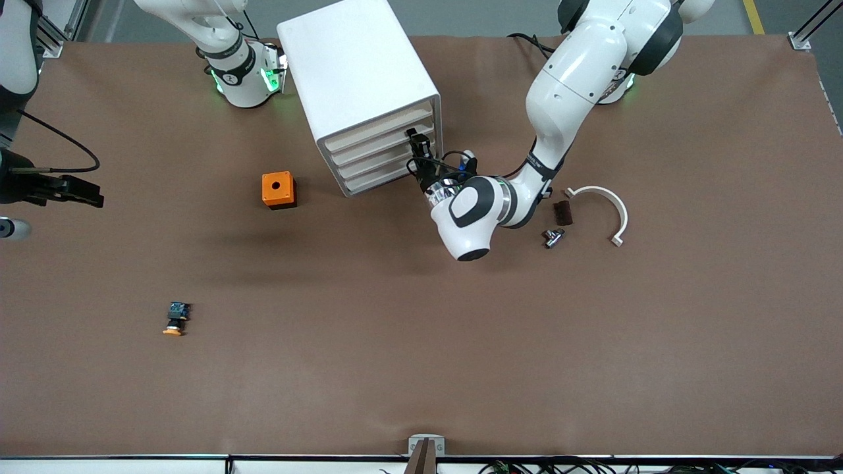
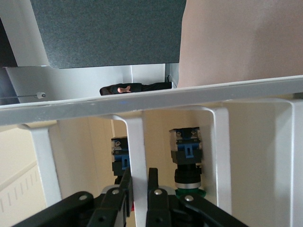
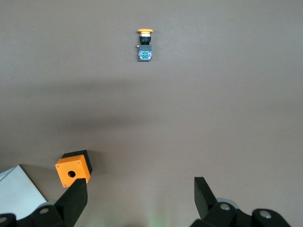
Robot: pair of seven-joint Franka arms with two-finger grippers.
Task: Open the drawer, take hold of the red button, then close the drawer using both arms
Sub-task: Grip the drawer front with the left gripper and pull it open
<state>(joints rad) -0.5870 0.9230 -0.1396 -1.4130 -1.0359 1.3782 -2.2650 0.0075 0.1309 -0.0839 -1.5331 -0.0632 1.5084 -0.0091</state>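
The white cabinet (image 1: 359, 72) stands at the robots' side of the table, its four drawers all flush in the front view. My left gripper (image 1: 416, 139) (image 2: 139, 177) is at the cabinet's front, shut on a white upright bar of one upper drawer (image 1: 382, 146) (image 2: 137, 142). Inside that drawer lies the button (image 2: 119, 152), with a black body and blue back end. My finger and the bar hide all of its cap but a red sliver. My right gripper (image 1: 95, 196) (image 3: 139, 184) hangs open and holds nothing, over the table at the right arm's end.
A green-capped button (image 2: 188, 158) lies in the neighbouring drawer. On the table are an orange box with a hole (image 1: 278, 189) (image 3: 73, 170), an orange-capped button (image 1: 176, 319) (image 3: 145, 45), a white curved bracket (image 1: 602, 204), a dark block (image 1: 563, 212) and a small metal part (image 1: 553, 237).
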